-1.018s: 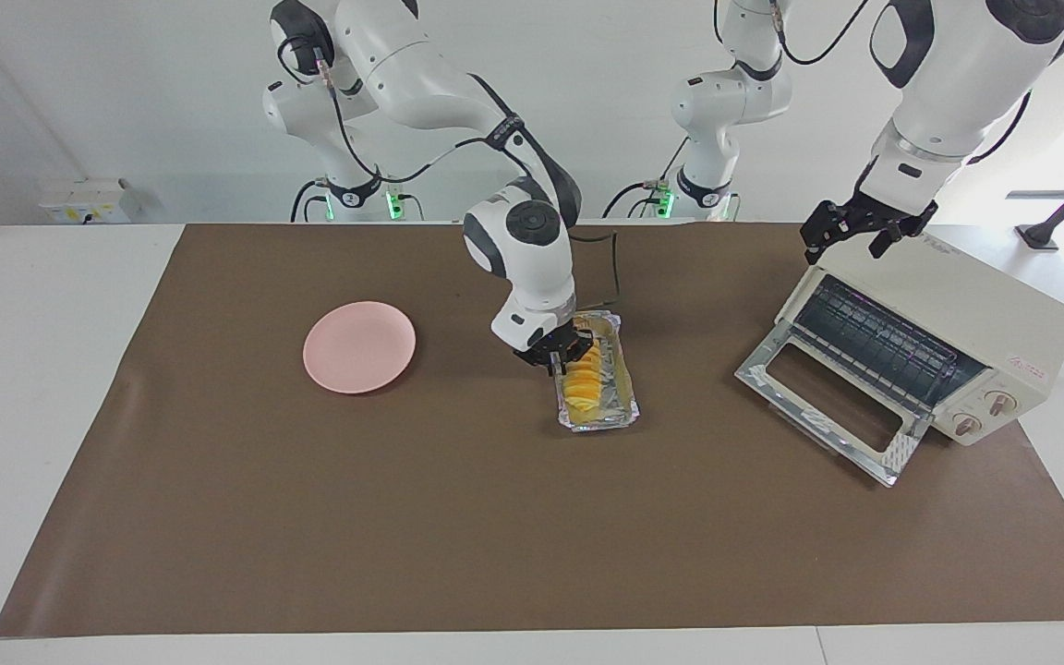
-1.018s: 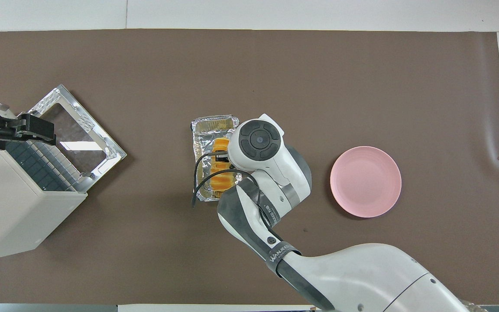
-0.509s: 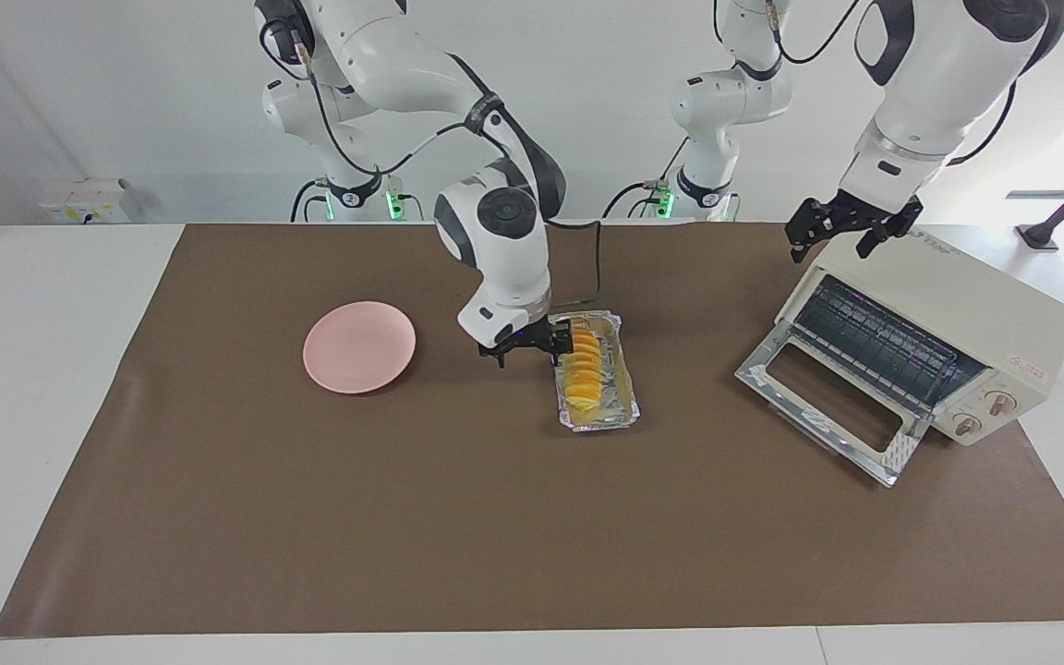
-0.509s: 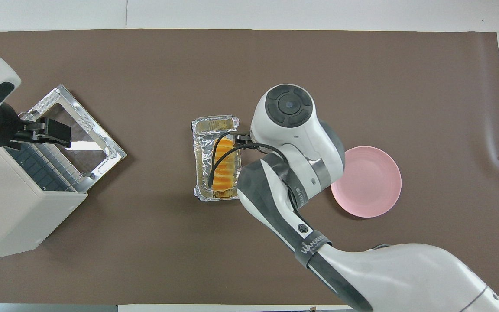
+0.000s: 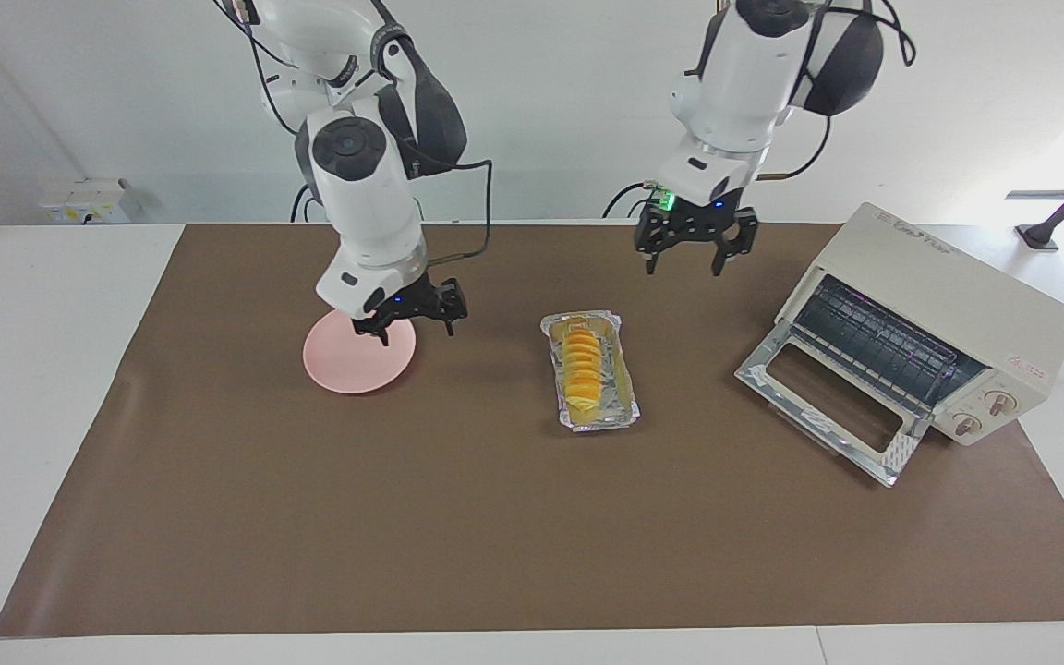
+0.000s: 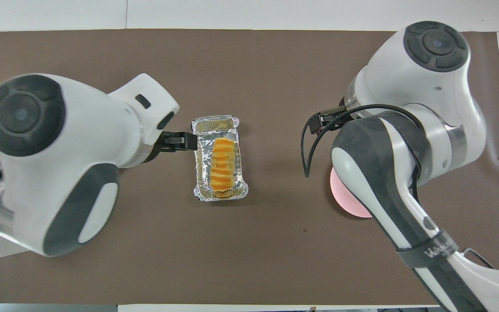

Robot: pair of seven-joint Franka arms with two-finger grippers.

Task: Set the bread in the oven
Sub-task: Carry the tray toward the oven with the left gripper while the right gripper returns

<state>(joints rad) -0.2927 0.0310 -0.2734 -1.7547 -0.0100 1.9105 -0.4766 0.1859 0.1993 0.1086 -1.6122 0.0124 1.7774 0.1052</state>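
Note:
The bread (image 5: 581, 371), a loaf of fanned yellow-orange slices, lies in a crinkled foil tray (image 5: 622, 406) in the middle of the mat; it also shows in the overhead view (image 6: 222, 162). No gripper touches it. My right gripper (image 5: 414, 323) is open and empty, up in the air over the edge of the pink plate. My left gripper (image 5: 687, 257) is open and empty, raised over the mat between the tray and the oven. The cream-white oven (image 5: 957, 296) stands at the left arm's end with its glass door (image 5: 828, 406) dropped open.
A round pink plate (image 5: 343, 360) lies toward the right arm's end of the table, level with the tray. In the overhead view both arms cover much of the mat; the left arm hides nearly all of the oven.
My right gripper has left the bread in the tray, risen and swung over to the pink plate. My left gripper has moved from above the oven toward the tray.

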